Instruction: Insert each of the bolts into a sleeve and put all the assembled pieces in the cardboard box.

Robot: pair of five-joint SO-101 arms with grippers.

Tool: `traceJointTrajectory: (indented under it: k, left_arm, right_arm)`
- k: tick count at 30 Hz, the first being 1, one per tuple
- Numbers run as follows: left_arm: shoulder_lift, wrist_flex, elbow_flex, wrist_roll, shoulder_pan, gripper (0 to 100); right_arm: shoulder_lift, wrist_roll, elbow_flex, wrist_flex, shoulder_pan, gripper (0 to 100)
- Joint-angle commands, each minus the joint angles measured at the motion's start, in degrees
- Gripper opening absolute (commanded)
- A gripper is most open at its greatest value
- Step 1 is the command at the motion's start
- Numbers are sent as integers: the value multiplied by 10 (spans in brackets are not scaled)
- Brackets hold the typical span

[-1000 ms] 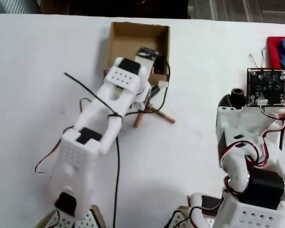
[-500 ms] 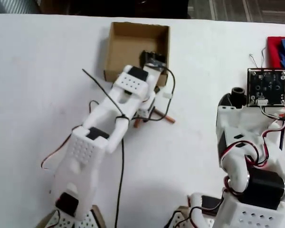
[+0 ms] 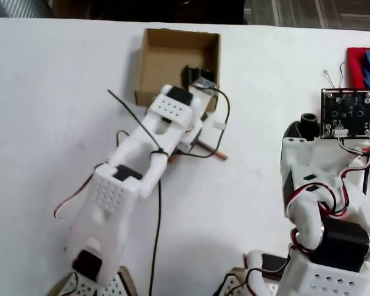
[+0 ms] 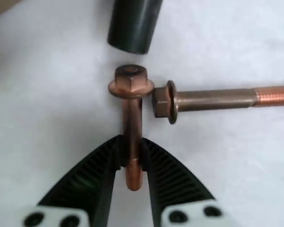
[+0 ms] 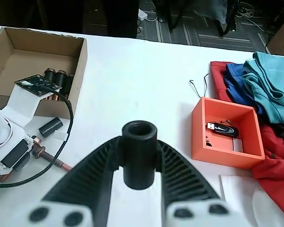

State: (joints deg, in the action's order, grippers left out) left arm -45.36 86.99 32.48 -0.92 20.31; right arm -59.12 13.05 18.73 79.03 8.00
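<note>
Bolt [image 4: 131,111] on the counter [image 4: 47,118] beside the cardboard box [image 3: 180,32], left jaws pinching its shank. Second bolt [image 4: 217,98] lies head-to-head just beside it; loose sleeve [image 4: 134,23] just past both. Right jaws clamp another sleeve [image 5: 139,153], well apart from them.

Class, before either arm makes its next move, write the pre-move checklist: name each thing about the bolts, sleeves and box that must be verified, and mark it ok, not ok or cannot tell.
1. The left gripper is shut on the shank of the bolt: ok.
2. The right gripper holds the sleeve upright with its bore open at the top: ok.
3. The held bolt is free of the second bolt: cannot tell, as their heads sit very close.
4. The loose sleeve is clear of the held bolt's head: ok, a gap shows.
5. The cardboard box is open with room left inside: ok.
</note>
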Motion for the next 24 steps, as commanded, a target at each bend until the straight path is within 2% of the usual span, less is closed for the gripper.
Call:
traceJointTrajectory:
  k: [1, 6, 11, 15, 18, 21, 24]
  left_arm:
    - [66, 55, 22, -5, -8, 26]
    - [126, 143, 19, -5, -10, 26]
    - [209, 148, -12, -4, -35, 26]
    - [278, 142, -128, -5, -53, 26]
    - [345, 76, -262, -5, -72, 26]
    - [425, -35, -414, -10, -84, 26]
    - [477, -163, -551, -47, -84, 25]
  right_arm:
    - [-7, 0, -3, -15, 5, 24]
    - [-7, -2, -4, -15, 5, 24]
    - [-7, -2, -4, -15, 5, 24]
    - [-9, -2, -4, -15, 5, 24]
    - [-10, -2, -4, -15, 5, 24]
    - [-9, -2, -4, -15, 4, 24]
    - [-7, -2, -4, -15, 4, 24]
